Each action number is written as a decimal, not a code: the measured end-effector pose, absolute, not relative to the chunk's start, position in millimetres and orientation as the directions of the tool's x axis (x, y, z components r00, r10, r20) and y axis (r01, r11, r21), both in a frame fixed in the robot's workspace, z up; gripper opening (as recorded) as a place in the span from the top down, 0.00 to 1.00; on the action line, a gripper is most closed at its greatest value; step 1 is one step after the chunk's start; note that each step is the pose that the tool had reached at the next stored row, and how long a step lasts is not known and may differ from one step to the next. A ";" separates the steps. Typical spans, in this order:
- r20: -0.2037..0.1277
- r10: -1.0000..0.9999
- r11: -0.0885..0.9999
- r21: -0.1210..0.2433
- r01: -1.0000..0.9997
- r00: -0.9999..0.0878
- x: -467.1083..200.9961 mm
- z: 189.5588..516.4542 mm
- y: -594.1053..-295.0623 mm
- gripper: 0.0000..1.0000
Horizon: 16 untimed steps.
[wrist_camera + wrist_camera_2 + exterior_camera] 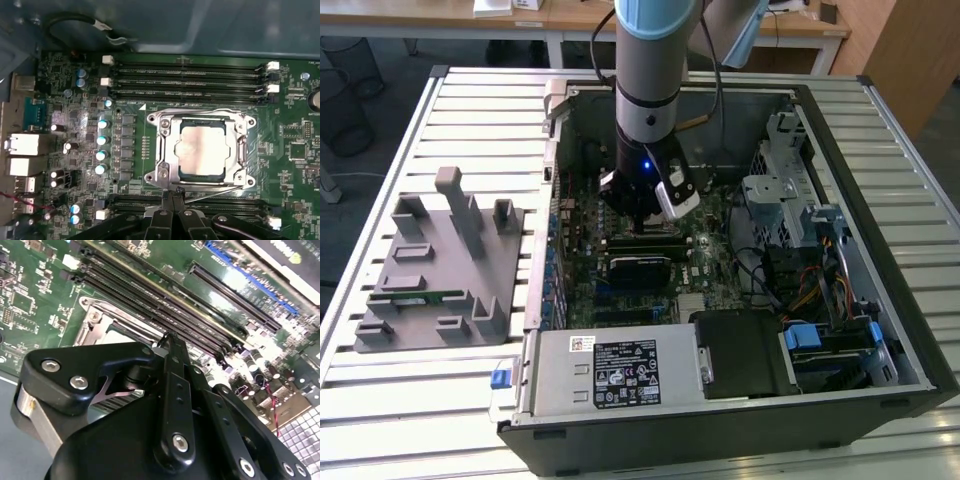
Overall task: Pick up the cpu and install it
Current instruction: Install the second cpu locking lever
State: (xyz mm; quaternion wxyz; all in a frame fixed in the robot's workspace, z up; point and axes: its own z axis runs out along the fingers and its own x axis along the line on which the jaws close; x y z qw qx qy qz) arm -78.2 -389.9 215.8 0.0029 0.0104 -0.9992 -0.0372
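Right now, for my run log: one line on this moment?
hand: at socket edge, inside case | cpu: seated in socket

A pale table (410, 410) of ribbed metal slats fills the foreground in the exterior view. Beyond its far edge stand light wooden desks (570, 18) on white legs. A wooden cabinet (910, 50) rises at the exterior view's right. The floor (360, 130) is dark grey, and a black wire bin (342, 95) stands on it at the exterior view's left.
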 end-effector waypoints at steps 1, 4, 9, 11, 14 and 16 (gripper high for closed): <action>0.005 -0.021 0.997 0.075 -0.021 -1.000 -79.1 215.6 -390.7 0.89; 0.005 -0.021 0.997 0.077 -0.021 -1.000 -80.1 214.4 -392.9 0.89; 0.005 -0.021 0.995 0.098 -0.021 -1.000 -81.4 212.2 -397.8 0.89; 0.004 -0.021 0.994 0.108 -0.021 -1.000 -82.3 211.4 -400.2 0.89; 0.004 -0.021 0.991 0.135 -0.021 -1.000 -83.6 210.4 -403.3 0.89; 0.003 -0.021 0.987 0.156 -0.021 -1.000 -84.0 209.9 -405.3 0.89</action>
